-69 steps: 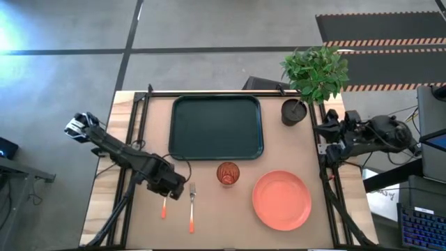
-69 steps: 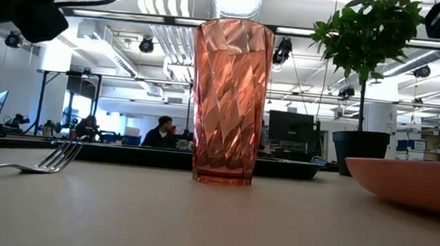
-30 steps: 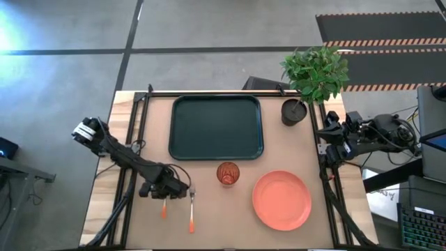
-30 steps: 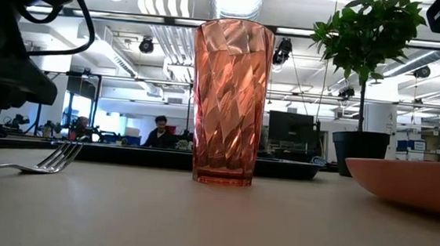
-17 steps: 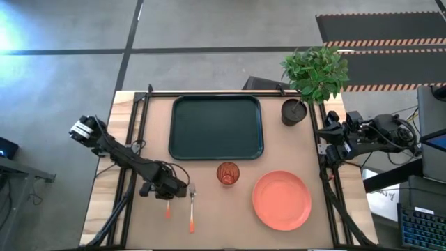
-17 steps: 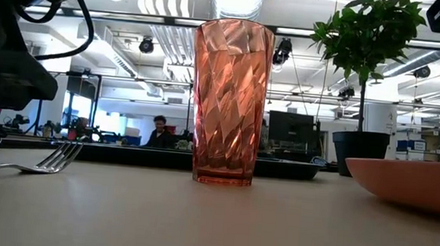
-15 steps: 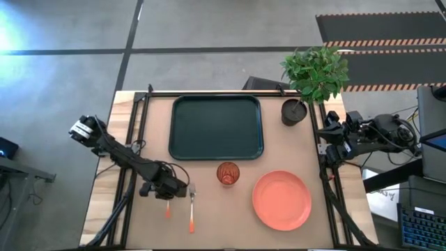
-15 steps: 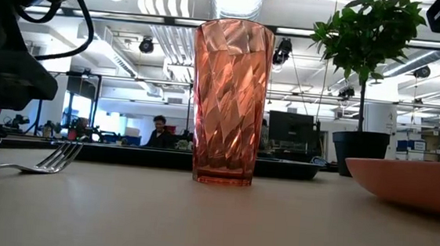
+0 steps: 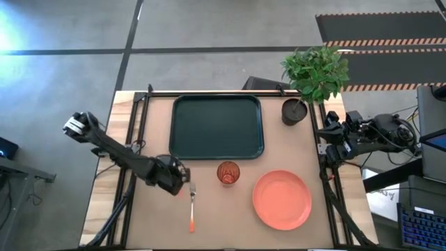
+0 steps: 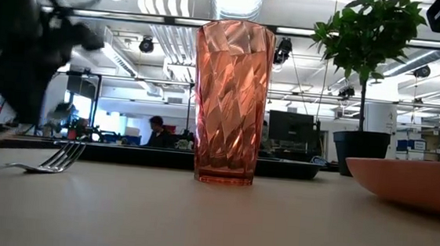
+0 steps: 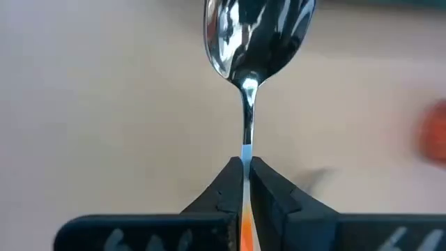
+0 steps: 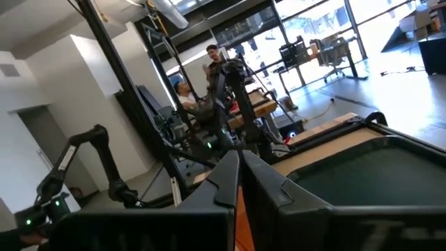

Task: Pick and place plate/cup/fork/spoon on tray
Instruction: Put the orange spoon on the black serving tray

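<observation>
The left gripper (image 11: 245,183) clamps the orange-handled, silver-bowled spoon (image 11: 255,42) just beside the orange-handled fork (image 9: 191,202). Keep the handle level while carrying toward the dark green rectangular tray (image 9: 216,126). The right gripper (image 12: 240,183), well apart from the fork, sits closed and empty.

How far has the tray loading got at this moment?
Nothing is on the tray yet. The left gripper is shut on the spoon, lifted off the table. The fork, cup and plate sit on the table; the right gripper waits at the table's right edge.
</observation>
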Motion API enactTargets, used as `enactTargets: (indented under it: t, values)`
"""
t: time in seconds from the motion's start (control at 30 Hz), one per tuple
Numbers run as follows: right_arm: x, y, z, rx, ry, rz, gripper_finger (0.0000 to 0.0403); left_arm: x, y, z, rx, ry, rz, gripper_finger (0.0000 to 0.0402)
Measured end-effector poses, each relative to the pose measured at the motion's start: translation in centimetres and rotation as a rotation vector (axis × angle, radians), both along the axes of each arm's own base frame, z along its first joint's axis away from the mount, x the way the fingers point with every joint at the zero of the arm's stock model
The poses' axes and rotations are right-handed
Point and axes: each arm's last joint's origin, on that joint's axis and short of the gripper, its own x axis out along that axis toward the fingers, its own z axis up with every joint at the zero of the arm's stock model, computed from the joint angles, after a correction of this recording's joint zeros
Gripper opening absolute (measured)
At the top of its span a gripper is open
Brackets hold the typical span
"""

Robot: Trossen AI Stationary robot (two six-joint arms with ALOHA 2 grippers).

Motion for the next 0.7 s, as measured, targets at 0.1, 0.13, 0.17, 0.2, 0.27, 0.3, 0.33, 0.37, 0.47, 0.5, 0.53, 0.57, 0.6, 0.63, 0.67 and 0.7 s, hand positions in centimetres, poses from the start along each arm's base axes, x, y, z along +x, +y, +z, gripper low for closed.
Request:
enactTargets:
  t: [0.1,0.13,0.17,0.2,0.27,0.3,0.33,0.37,0.47,0.5,0.53,0.57,0.6,0.63,0.67,0.7]
  values:
    - [0.0,0.0,0.0,0.008,0.001,0.001,0.0009,-0.4,1.4,1.9,0.076,0.051,0.004,0.0000]
    - [0.0,0.0,0.0,0.009,0.000,0.000,0.0009,-0.3,1.8,2.6,0.084,0.054,-0.003,0.0000]
    - [0.0,0.0,0.0,0.010,-0.001,-0.002,0.0009,-0.3,2.3,3.4,0.093,0.055,-0.007,0.0000]
    - [0.0,0.0,0.0,0.010,-0.001,-0.002,0.0009,-0.4,3.0,4.0,0.106,0.071,-0.011,0.0000]
    - [0.0,0.0,0.0,0.009,-0.001,-0.003,0.0009,-0.6,4.4,4.6,0.128,0.106,-0.019,0.0000]
    - [0.0,0.0,0.0,0.009,-0.001,-0.003,0.0009,-0.4,5.2,4.8,0.135,0.101,-0.026,0.0000]
    - [0.0,0.0,0.0,0.009,-0.001,-0.003,0.0009,-0.3,6.1,5.1,0.142,0.088,-0.029,0.0000]
    - [0.0,0.0,0.0,0.009,-0.001,-0.003,0.0009,-0.2,7.1,5.3,0.153,0.084,-0.036,0.0000]
    - [0.0,0.0,0.0,0.008,-0.001,-0.004,0.0009,0.1,10.1,5.5,0.192,0.075,-0.060,0.0000]
    - [0.0,0.0,0.0,0.008,-0.001,-0.004,0.0009,0.3,11.1,5.5,0.205,0.066,-0.072,0.0000]
    - [0.0,0.0,0.0,0.008,-0.001,-0.005,0.0009,0.4,12.1,5.6,0.217,0.062,-0.078,0.0000]
    - [0.0,0.0,0.0,0.007,-0.001,-0.005,0.0009,0.5,13.0,5.6,0.225,0.062,-0.083,0.0000]
    - [0.0,0.0,0.0,0.007,0.000,-0.005,0.0009,0.5,14.0,5.6,0.238,0.055,-0.083,0.0000]
    - [0.0,0.0,0.0,0.007,0.000,-0.005,0.0009,0.7,14.9,5.6,0.250,0.037,-0.084,0.0000]
    - [0.0,0.0,0.0,0.007,-0.001,-0.006,0.0009,1.0,15.8,5.6,0.258,0.010,-0.091,0.0000]
    - [0.0,0.0,0.0,0.007,-0.001,-0.006,0.0009,1.2,16.6,5.5,0.263,-0.012,-0.097,0.0000]
